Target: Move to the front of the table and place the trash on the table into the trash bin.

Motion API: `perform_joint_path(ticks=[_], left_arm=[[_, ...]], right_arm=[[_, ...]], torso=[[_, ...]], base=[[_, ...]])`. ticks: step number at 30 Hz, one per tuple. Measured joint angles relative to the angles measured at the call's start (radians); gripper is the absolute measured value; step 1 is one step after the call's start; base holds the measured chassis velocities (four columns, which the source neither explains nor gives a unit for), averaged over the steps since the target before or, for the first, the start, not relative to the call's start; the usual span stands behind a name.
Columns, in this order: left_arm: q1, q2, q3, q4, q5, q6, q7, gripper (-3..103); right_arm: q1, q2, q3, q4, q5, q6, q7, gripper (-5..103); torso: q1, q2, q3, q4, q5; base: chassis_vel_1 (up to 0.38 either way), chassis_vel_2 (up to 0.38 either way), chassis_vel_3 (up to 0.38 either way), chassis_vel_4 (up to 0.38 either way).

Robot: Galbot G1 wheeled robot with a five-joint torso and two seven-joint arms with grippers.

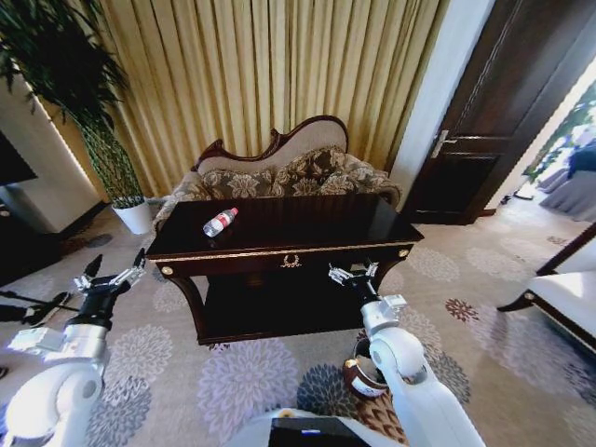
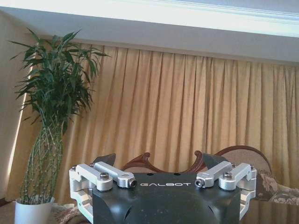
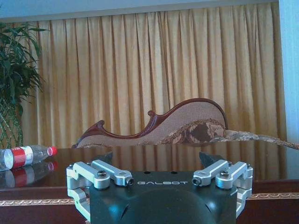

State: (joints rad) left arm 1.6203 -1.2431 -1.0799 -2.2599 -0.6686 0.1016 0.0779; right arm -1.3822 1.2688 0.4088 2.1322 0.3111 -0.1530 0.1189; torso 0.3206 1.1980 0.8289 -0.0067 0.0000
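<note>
1. Table (image 1: 307, 233): dark glossy top with gold trim and a gold emblem on the front drawer.
2. Trash: one clear bottle (image 1: 220, 223) with a red cap and a white-red label lies on its side near the table's back left corner; label text unreadable.
3. Trash bin (image 1: 365, 372): on the carpet below the table's front right corner, white label on its side.
4. Left gripper (image 1: 115, 268): fingers spread, empty, off the table's front left corner. "GALBOT" printed on body.
5. Right gripper (image 1: 353, 273): fingers spread, empty, at the front edge; same marking.

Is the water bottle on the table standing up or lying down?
Lying down. The bottle rests on its side on the table, its red cap pointing toward the sofa.
</note>
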Motion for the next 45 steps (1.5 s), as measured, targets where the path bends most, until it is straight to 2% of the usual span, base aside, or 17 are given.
perform_joint_path(ticks=[45], left_arm=[[0.011, -0.007, -0.011, -0.008, -0.002, -0.004, 0.004, 100]], right_arm=[[-0.001, -0.002, 0.01, 0.002, -0.017, -0.002, 0.0, 100]], torso=[[0.0, 0.0, 0.0, 0.0002, 0.0]], base=[[-0.029, 0.028, 0.028, -0.031]])
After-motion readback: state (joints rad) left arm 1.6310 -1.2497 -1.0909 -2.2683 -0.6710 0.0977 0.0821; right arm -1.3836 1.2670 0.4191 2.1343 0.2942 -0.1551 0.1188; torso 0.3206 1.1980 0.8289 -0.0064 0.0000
